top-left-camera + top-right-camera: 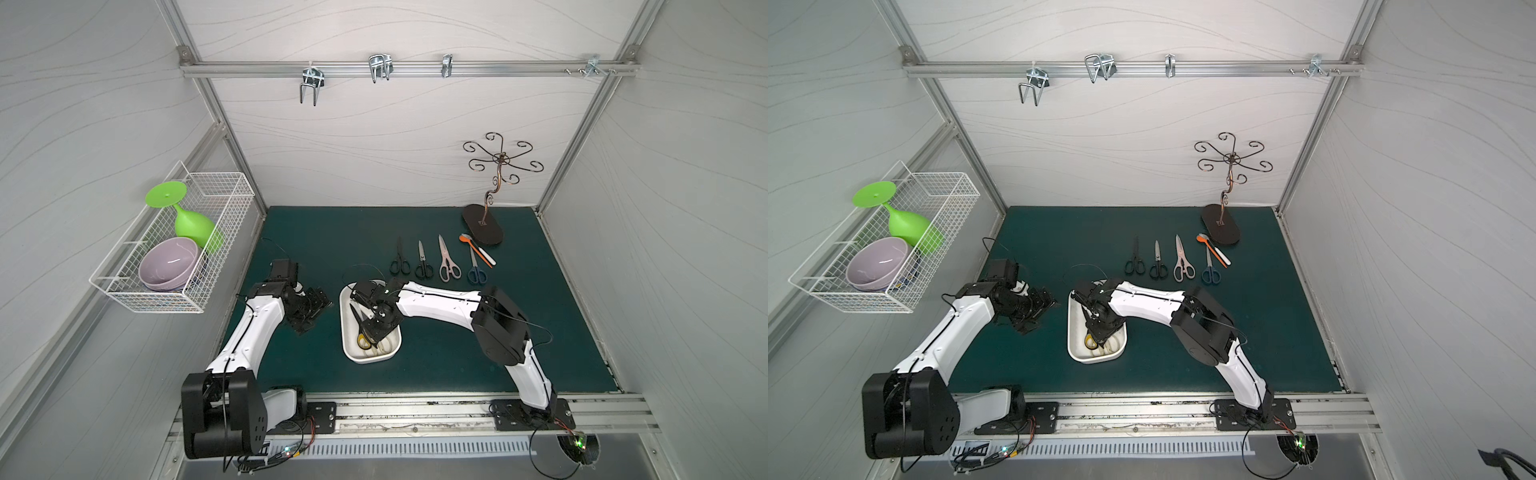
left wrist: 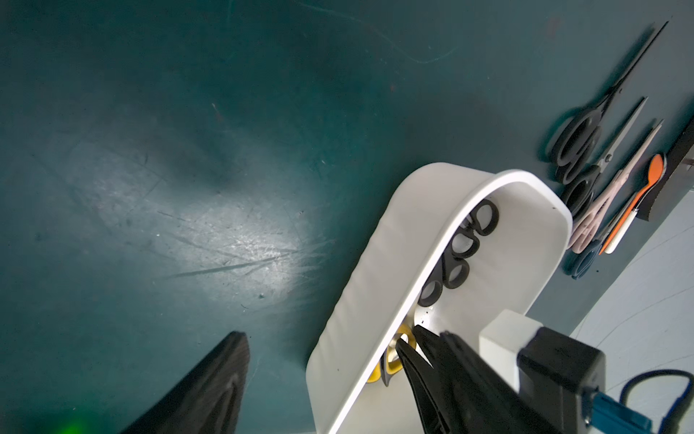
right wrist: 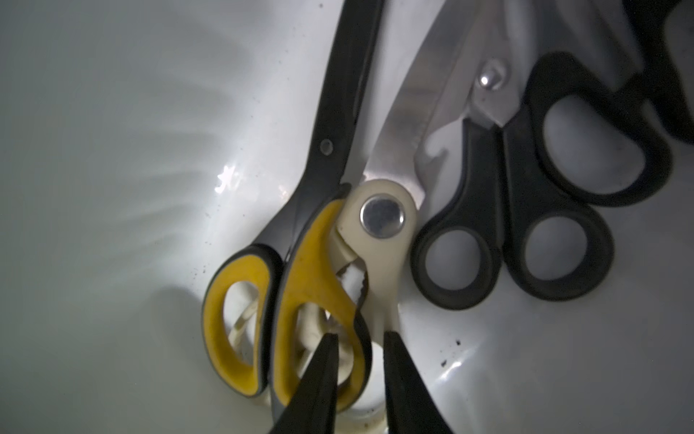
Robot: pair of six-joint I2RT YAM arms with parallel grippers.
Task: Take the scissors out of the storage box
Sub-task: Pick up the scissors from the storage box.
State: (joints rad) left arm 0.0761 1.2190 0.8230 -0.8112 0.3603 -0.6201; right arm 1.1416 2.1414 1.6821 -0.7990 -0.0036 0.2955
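Right gripper (image 3: 358, 349) down in storage box (image 1: 370, 358), jaws narrowly apart astride yellow scissors (image 3: 300, 270) handle, clamp unclear. Left gripper (image 1: 311, 309) spread, empty, left of box. Four pairs (image 1: 444, 257) laid out far-right on mat (image 1: 457, 353), four inside: roughly halfway.

Probably lab, aluminium frame (image 1: 519, 67), white wall panels (image 1: 374, 145)

Right claw (image 1: 1098, 334) inside white storage box (image 1: 1077, 353), over yellow scissors (image 1: 1090, 341).
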